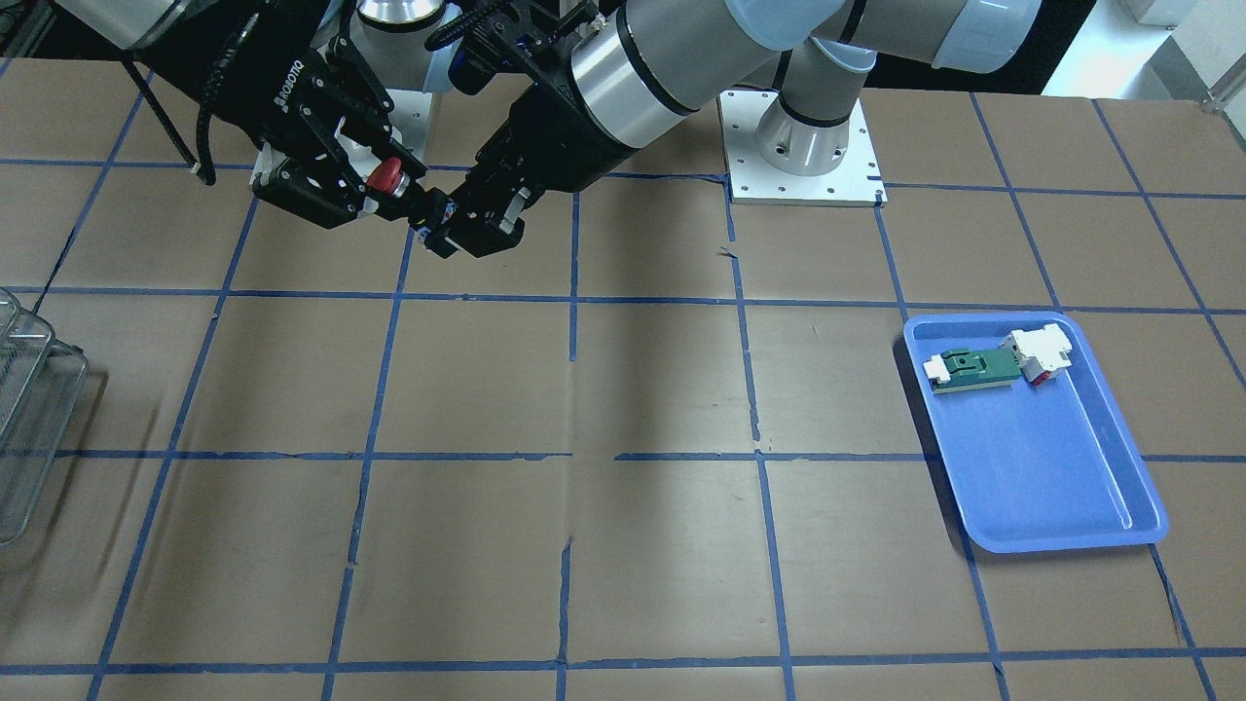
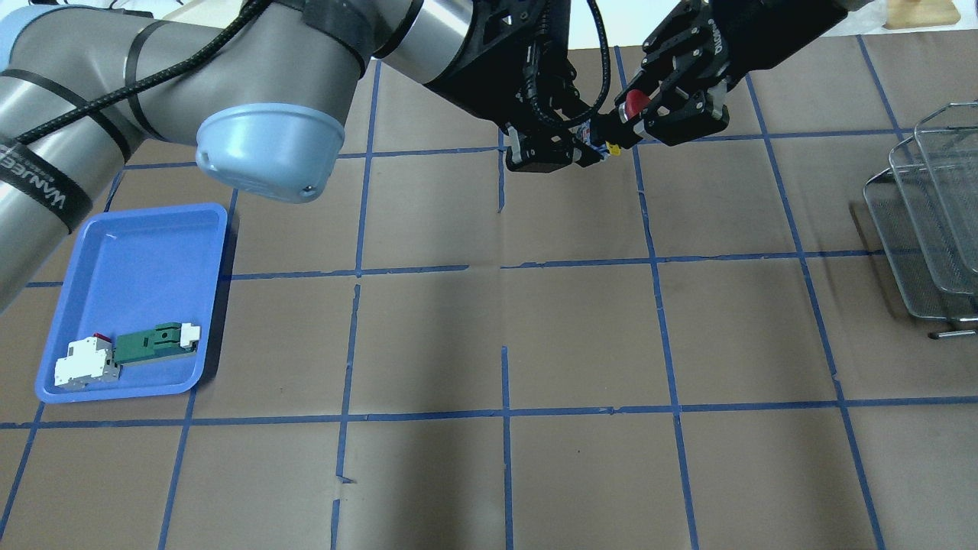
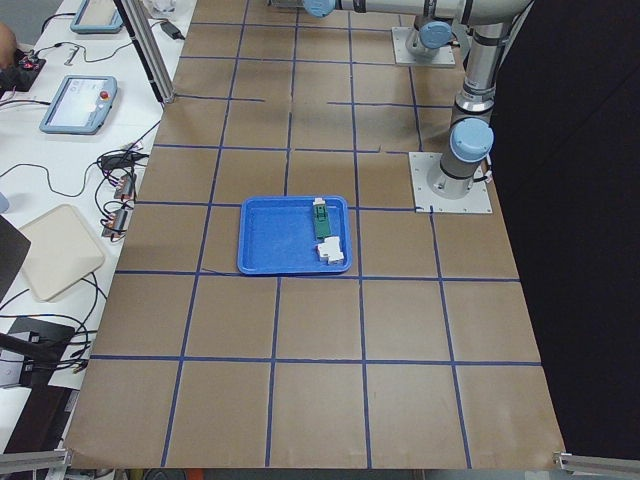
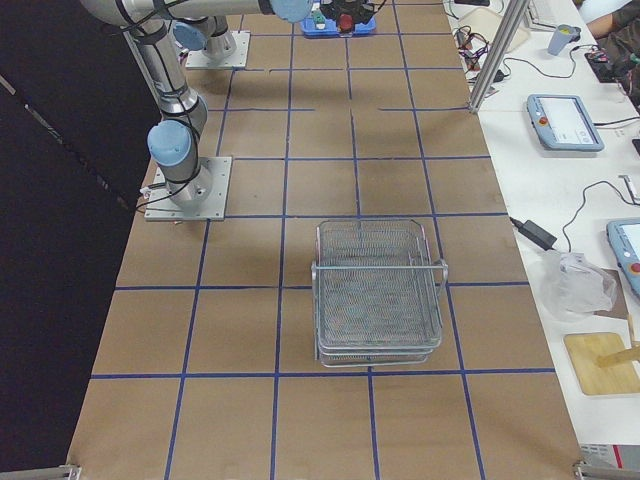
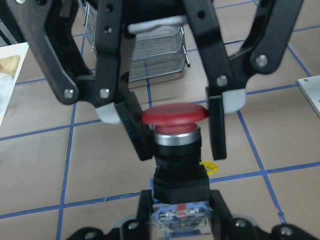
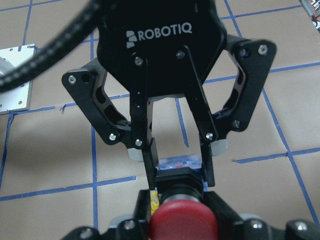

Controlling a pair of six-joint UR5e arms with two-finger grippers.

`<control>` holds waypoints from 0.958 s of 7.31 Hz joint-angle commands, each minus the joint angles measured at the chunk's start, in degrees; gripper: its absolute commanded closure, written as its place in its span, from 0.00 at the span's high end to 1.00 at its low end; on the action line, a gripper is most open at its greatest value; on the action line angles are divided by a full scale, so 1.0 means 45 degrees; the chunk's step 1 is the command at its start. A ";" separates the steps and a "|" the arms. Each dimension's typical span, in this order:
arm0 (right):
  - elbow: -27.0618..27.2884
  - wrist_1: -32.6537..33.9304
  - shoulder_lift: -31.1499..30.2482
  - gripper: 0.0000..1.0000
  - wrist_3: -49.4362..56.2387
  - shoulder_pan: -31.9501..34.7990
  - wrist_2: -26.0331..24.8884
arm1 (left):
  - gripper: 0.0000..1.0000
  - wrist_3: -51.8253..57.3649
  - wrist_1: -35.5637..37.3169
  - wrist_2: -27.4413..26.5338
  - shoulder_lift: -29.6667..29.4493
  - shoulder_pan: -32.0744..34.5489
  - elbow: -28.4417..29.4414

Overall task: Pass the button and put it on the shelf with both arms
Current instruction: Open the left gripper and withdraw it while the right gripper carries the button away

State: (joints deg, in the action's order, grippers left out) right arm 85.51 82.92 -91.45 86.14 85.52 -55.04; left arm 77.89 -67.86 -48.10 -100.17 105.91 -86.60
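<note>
left wrist-mounted view: the button is up in the air between both arms, ready to be passed.
the left arm's fingers [image 6: 149,167] are clamped on the clear bluish end of the button [image 5: 175,135], so the red cap sticks out free for the other arm to take. the right arm's fingers [image 5: 216,127] stand apart, one on each side of the black neck just under the cap. one looks like it touches and the other shows a small gap, so i think they have not squeezed yet. the button hangs above the bench [image 2: 581,344], well apart from the shelf [image 2: 917,244]. the shelf sits on the right arm's side, and that is likely why the button goes to that arm. the left fingers should let go only when the right ones hold tight, or it could drop.
</note>
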 commanded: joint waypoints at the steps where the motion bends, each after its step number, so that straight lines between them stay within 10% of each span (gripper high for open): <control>1: 0.0001 -0.0029 -0.0010 0.00 -0.0021 0.0000 -0.0015 | 0.99 -0.0023 -0.0018 -0.0169 0.0111 0.0000 0.0046; 5: 0.0001 0.0069 0.0145 0.00 -0.0002 -0.0330 -0.0228 | 1.00 -0.0881 -0.0582 -0.2156 0.0890 -0.0097 -0.0012; 7: 0.0021 0.0127 0.0786 0.00 0.0036 -0.2429 -0.1590 | 1.00 -0.2396 -0.1638 -0.5211 0.1263 -0.0117 -0.0147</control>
State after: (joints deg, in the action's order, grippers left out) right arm 85.54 83.31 -89.76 86.01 80.39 -58.64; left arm 71.39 -73.29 -62.99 -95.44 105.48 -86.60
